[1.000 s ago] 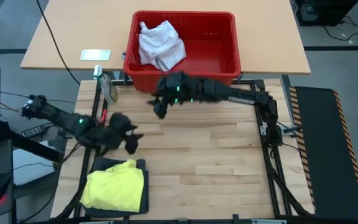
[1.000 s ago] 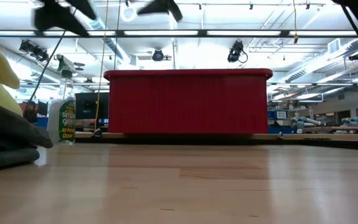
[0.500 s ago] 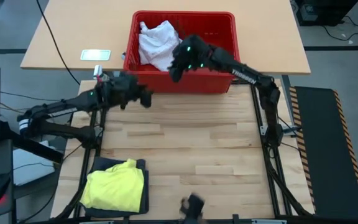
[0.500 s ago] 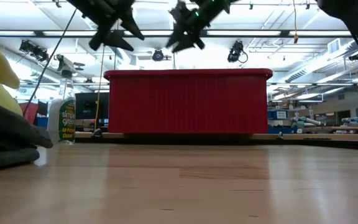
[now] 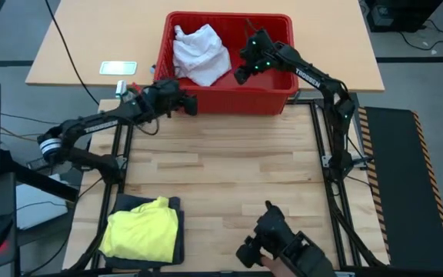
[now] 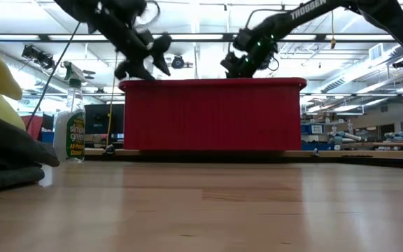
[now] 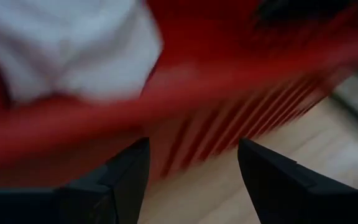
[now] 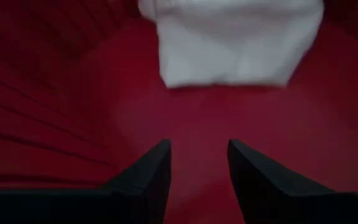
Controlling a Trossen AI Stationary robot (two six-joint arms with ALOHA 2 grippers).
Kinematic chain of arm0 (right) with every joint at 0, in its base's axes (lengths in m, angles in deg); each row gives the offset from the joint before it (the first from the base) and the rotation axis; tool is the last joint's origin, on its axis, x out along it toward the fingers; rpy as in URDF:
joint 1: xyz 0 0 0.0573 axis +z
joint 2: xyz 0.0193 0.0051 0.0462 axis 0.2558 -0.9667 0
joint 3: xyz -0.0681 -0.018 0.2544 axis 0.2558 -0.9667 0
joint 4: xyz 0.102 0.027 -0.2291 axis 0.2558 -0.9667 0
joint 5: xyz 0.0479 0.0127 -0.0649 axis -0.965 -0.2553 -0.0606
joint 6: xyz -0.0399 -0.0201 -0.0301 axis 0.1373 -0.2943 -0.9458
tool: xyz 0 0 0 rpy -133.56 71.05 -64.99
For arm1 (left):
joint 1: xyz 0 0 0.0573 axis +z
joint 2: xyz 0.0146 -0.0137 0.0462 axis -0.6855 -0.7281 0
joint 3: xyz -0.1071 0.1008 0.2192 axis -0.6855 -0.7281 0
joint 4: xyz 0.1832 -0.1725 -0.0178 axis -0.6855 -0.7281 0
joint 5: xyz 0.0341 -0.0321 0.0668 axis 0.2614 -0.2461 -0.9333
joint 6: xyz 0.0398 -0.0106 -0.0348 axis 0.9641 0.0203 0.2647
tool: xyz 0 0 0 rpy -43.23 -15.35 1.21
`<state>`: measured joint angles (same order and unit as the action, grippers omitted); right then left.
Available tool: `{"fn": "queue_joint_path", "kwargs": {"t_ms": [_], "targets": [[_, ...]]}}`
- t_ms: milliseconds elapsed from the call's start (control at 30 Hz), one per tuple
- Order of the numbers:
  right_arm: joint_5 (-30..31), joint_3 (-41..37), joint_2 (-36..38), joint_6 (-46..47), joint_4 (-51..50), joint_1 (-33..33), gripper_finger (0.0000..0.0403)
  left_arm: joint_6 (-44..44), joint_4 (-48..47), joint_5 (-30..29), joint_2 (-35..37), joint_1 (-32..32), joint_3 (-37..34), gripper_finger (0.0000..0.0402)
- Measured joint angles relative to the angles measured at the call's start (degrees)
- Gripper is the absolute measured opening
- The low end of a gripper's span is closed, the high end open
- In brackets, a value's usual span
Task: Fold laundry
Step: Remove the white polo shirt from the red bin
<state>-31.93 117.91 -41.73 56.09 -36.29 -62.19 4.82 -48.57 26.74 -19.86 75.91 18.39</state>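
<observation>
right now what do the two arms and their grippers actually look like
Both arms are dark, near-black jointed links. The right arm carries white lettering along one link and small green lights near its wrist. The left arm has a pale band near its base joint. The left gripper and right gripper each end in two plain dark, tapered fingers.

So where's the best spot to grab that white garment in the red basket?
Probably the raised, bunched top of the white garment, coming straight down from above: it lies crumpled in the red basket's left half, and the walls block any side approach.
</observation>
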Motion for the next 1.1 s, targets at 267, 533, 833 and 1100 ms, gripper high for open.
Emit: {"fn": "queue_joint_path", "kwargs": {"t_ms": [267, 533, 833, 1100], "targets": [[0.5, -7.7, 0.1, 2.1, 5.1, -1.2, 0.0175, 2.7, -1.9, 5.4, -9.6, -0.4, -0.2, 0.0246], [2.5, -9.1, 0.0, 1.3, 9.3, -1.1, 0.0183, 2.1, -4.4, 14.2, -13.7, -0.3, -0.4, 0.0246], [-1.7, -9.6, 0.0, 1.9, 3.6, -1.3, 0.0177, -1.6, -6.2, 39.8, -13.3, 0.0, -0.4, 0.0206], [6.4, -19.2, 0.0, -5.7, 5.8, -1.2, 0.0171, -8.7, 2.0, 42.5, -7.0, 0.3, -0.4, 0.0174]]}}
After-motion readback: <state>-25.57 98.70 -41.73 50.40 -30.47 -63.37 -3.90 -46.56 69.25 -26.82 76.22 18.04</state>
